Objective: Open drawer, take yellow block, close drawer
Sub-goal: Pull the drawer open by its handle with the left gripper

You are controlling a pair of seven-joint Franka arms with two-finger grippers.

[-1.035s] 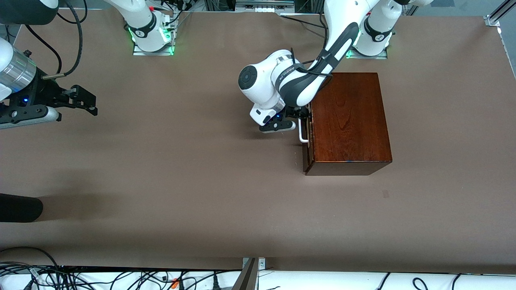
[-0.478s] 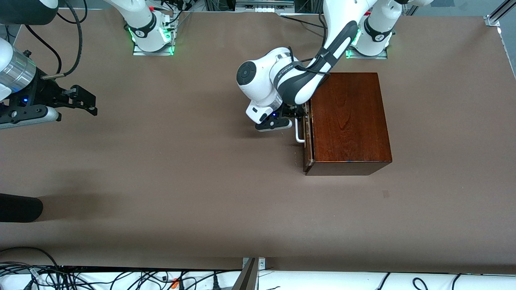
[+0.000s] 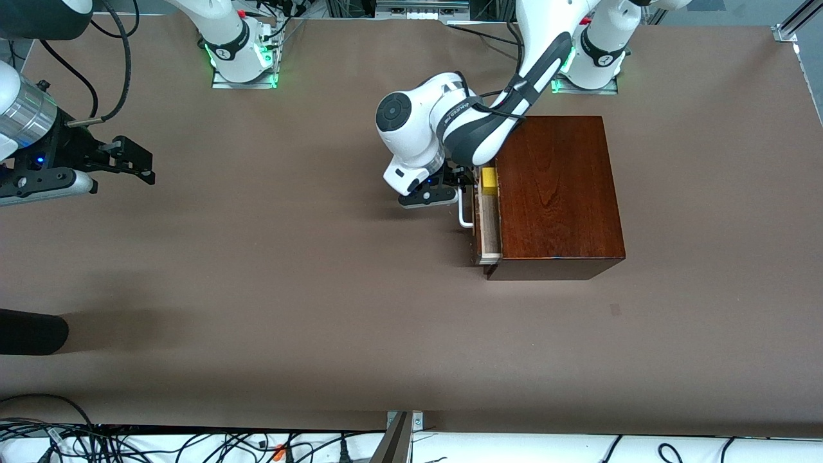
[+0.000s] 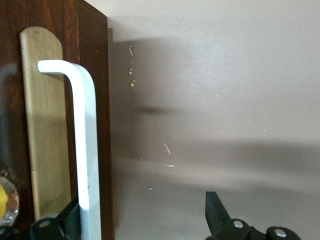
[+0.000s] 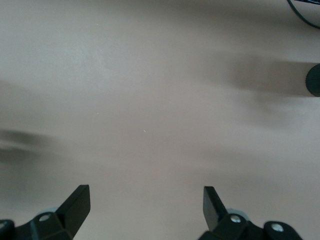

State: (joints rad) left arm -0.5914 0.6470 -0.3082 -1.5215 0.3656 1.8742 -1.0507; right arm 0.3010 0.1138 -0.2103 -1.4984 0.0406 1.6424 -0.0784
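The dark wooden box (image 3: 556,193) stands toward the left arm's end of the table. Its drawer (image 3: 487,225) is pulled out a little and shows its pale interior. The yellow block (image 3: 488,181) lies in the drawer at the end farther from the front camera. My left gripper (image 3: 464,183) is at the white handle (image 3: 463,215). In the left wrist view my left gripper (image 4: 145,215) is open, with one finger (image 4: 70,220) hooked between the handle (image 4: 85,150) and the drawer front (image 4: 90,50). My right gripper (image 3: 149,166) waits open and empty over the table's right-arm end, as the right wrist view (image 5: 145,210) shows.
A black rounded object (image 3: 32,331) juts in at the right arm's end, nearer the front camera; it also shows in the right wrist view (image 5: 314,80). Cables (image 3: 193,444) run along the table's near edge. The brown tabletop (image 3: 289,270) stretches between the box and the right gripper.
The drawer has slid out of the box toward the right arm's end, uncovering the yellow block. My left gripper moved that way with the handle. The right arm has not moved.
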